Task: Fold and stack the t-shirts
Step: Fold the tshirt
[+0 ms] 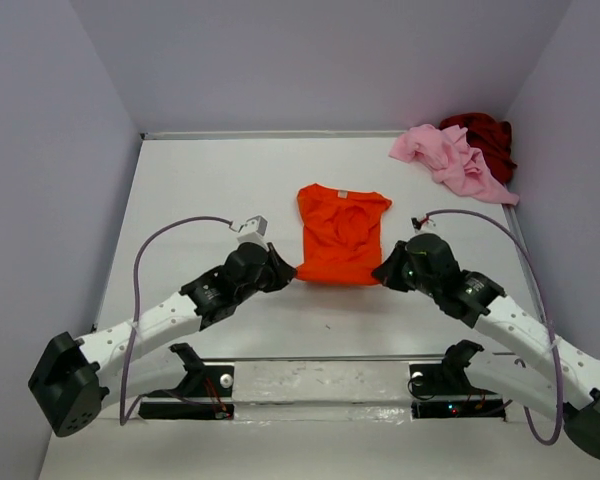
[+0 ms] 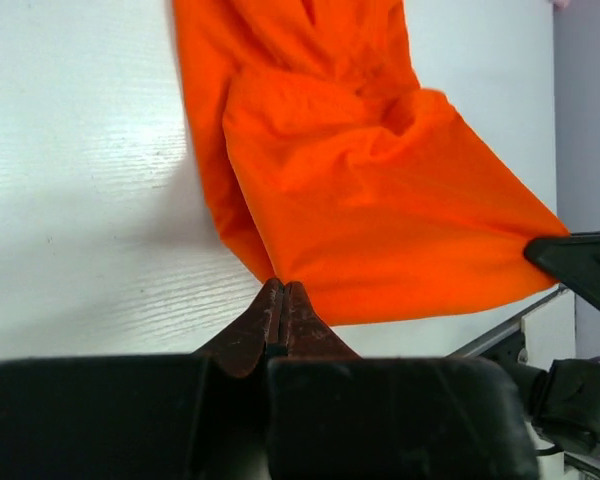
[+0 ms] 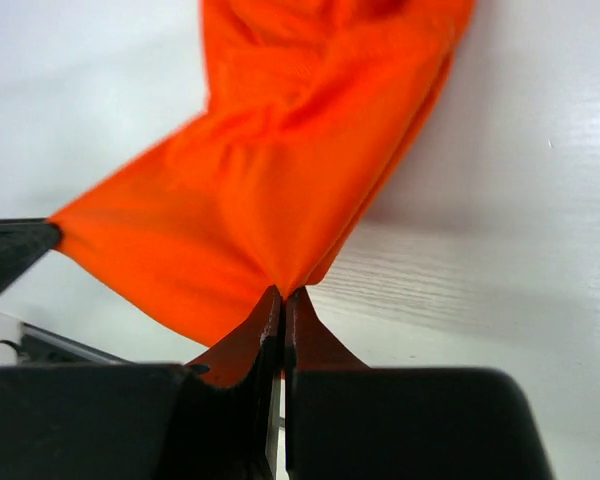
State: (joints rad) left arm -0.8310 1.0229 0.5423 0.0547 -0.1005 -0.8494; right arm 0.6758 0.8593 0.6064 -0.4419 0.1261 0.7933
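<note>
The orange t-shirt [image 1: 340, 235] lies near the middle of the white table [image 1: 200, 180]. Its collar points toward 12 o'clock and its hem toward 6 o'clock, and creases run across the chest. The hem is stretched taut between the 2 grippers, and in the wrist views it appears raised off the surface. The collar end rests on the table.

The left gripper [image 1: 285, 272] has the hem corner at 7 o'clock. In the left wrist view its jaws are pressed together with no gap, and orange cloth runs out from between their tips. The right gripper [image 1: 385, 270] has the hem corner at 5 o'clock. In the right wrist view its jaws are likewise clamped tight on the cloth. Each wrist view also shows the other gripper's dark tip at the far corner of the hem, at 3 o'clock in the left view and at 9 o'clock in the right.

The pink t-shirt [image 1: 450, 158] lies crumpled at 1 o'clock from the orange one, well apart from it, toward the far right corner. The dark red t-shirt [image 1: 488, 135] is bunched just behind it, touching it and close to the right wall [image 1: 570, 120]. Both are loose heaps.

A purple-grey cable [image 1: 185, 222] arcs over the left arm, and another cable [image 1: 480, 212] arcs over the right.
</note>
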